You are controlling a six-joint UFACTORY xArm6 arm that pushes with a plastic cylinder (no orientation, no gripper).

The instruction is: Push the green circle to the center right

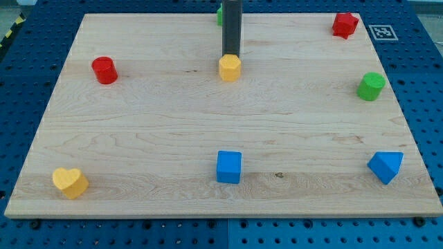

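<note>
Task near done: green circle (371, 86) already at board's right edge, mid-height.
My tip (230, 56) touching yellow hexagon (230, 68) just below; bare rod, no jaws to open or close; circle far right of tip, slightly lower.

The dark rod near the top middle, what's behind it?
A green block peeks out at the rod's left edge, near the board's top edge. Most of it is covered, so its shape can't be told. My tip sits just behind the yellow hexagon.
</note>
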